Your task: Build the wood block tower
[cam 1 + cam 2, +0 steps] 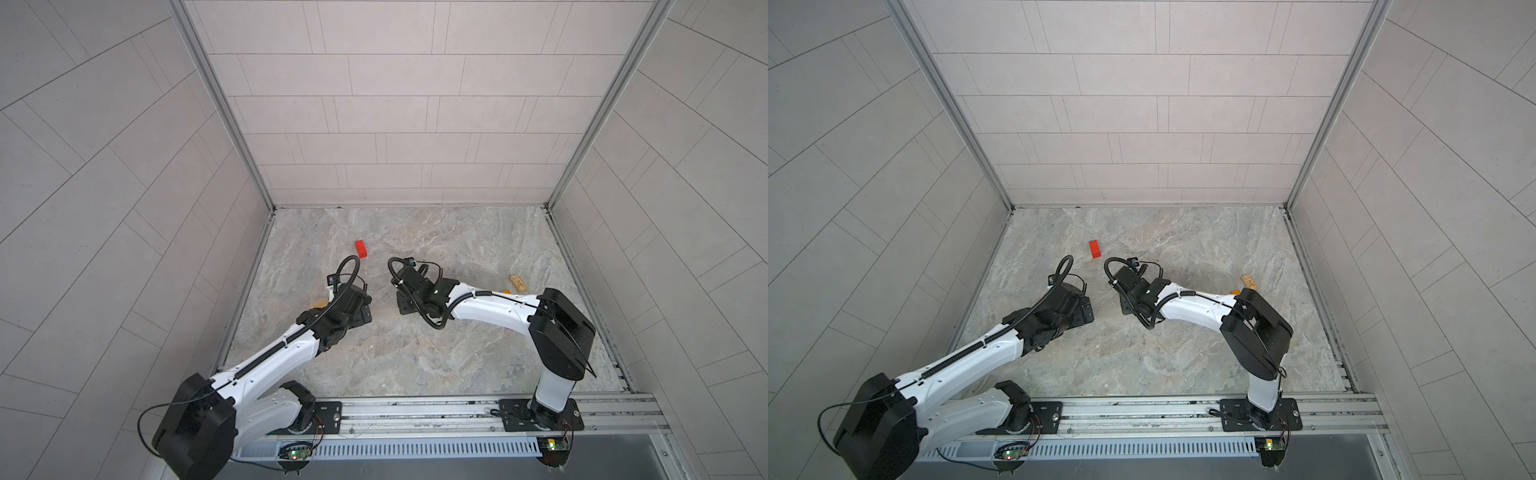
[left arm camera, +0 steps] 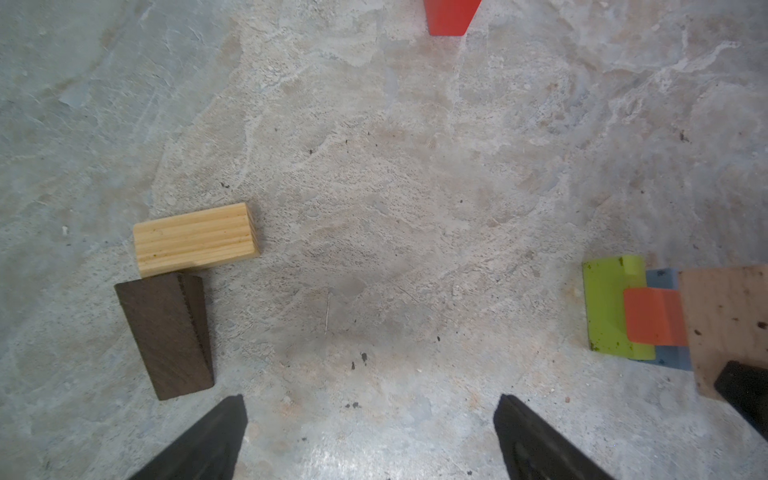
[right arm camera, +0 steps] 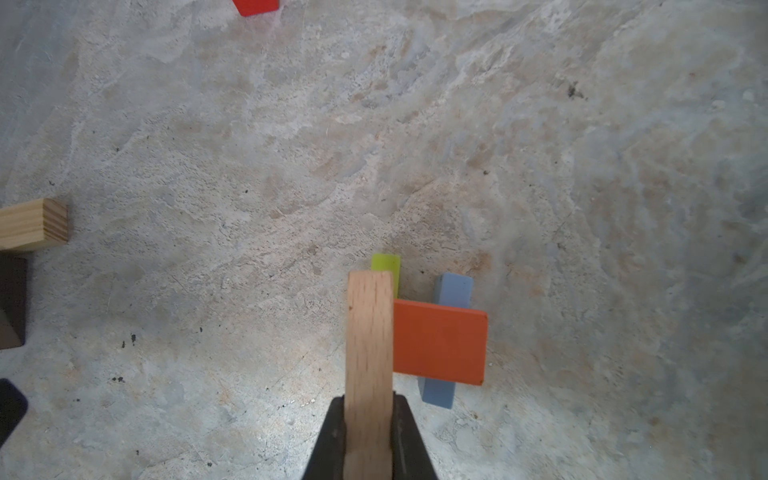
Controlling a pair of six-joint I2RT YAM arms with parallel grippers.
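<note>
While the right gripper hovers: the right gripper (image 3: 369, 415) is clamped on a pale natural wood plank (image 3: 369, 332), held on its narrow edge and pointing away from the wrist.
Tower: a low stack near the middle of the marbled grey stone counter (image 1: 457, 249), hidden under the right wrist in both top views. A lime green bar (image 3: 386, 266) and a light blue bar (image 3: 453, 291) lie side by side on the counter, with a flat orange block (image 3: 440, 340) laid across them.
Plank position: over the green bar, along the orange block's end on that side. Whether it touches the orange block cannot be told.
Left gripper: the left gripper (image 2: 370, 405) has its jaws spread wide and empty, low over bare counter, apart from the tower.
Loose blocks: a tan pine block (image 2: 195, 239) appears to touch the end of a dark brown wood block (image 2: 166, 336), both just beside the left gripper. A red block (image 1: 361, 248) lies farther back. Another tan block (image 1: 518, 282) lies near the right wall.
Stage: probably the start of the third layer, with most blocks not yet stacked.
Risk, tipping: standing on edge, the plank may fall over when let go.
Risk, overhang: it sits close to the orange block's end, so little may support it and it could drop off.
Risk, shove: a sideways nudge could slide the orange block off its two bars.
</note>
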